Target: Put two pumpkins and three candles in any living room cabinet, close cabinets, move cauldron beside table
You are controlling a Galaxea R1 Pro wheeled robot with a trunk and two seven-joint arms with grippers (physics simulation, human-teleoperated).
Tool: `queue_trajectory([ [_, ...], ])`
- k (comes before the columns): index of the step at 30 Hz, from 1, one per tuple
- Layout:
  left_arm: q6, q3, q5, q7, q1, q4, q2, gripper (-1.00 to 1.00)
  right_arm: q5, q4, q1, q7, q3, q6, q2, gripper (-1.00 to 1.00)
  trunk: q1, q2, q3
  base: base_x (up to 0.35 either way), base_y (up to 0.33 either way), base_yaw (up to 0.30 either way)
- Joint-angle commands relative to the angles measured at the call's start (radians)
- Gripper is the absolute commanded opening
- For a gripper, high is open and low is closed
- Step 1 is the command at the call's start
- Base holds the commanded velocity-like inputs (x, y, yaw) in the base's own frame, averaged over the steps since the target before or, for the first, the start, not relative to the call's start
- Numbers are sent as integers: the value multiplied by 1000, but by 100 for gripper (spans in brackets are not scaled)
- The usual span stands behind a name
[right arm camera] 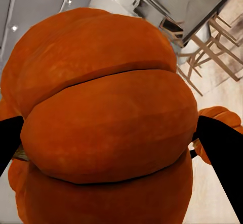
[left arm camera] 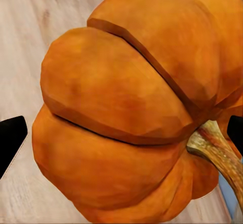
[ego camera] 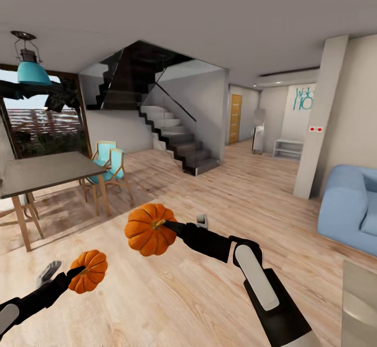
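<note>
Left gripper [ego camera: 78, 272] first: pinches the left pumpkin [ego camera: 89, 278] close to the stem and carries it low over the wooden floor [ego camera: 209, 294]. From the left wrist, shows black fingertips [left arm camera: 10, 138] at either side of the orange ribs [left arm camera: 116, 117]. Right gripper [ego camera: 168, 225] likewise: clamps the right pumpkin [ego camera: 150, 229] at the stem end and holds it higher, well apart from the other one. From the right wrist, looks past that pumpkin [right arm camera: 106, 127] to a sliver of the left one [right arm camera: 223, 115] beyond a finger.

Looks like the carrying step, with both loads in the air and a drive across the room ahead. To do it well:
- Keep both pinches firm; probably a thin hold so near the stems, so avoid jerks and sharp turns.
- Keep the arms tucked and the pumpkins apart, so as not to knock them together.
- Steer wide of the dining desk [ego camera: 47, 171], the turquoise chairs [ego camera: 107, 161] and the blue sofa [ego camera: 348, 211].
- Judge one free gripper needed for pulling a cabinet front, so plan to set one pumpkin down beforehand.

As for containers: far off by the back wall, a pale open shelf unit [ego camera: 288, 148], too small to tell its contents. Cannot judge what any cabinet holds from here.
</note>
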Motion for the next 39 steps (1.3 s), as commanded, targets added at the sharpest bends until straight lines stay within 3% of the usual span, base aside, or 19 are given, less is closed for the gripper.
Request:
queue_trajectory([
  [1,5,-3,14,-1,-2,0,1,-100,-8,-1,-1,3,-2,5,0,-100,-4,6,2,0,0,270],
  [10,5,-3,14,0,-2,2,1,-100,-8,-1,-1,4,-3,5,-7,-100,-38,69,30,0,0,120],
  [21,5,-3,14,-1,-2,0,1,-100,-7,-1,-1,2,-1,5,0,-100,-38,69,30,-34,0,184],
  [39,5,-3,14,-1,-2,0,0,-100,11,-1,-1,0,-2,7,0,-100,-38,69,30,-302,0,272],
])
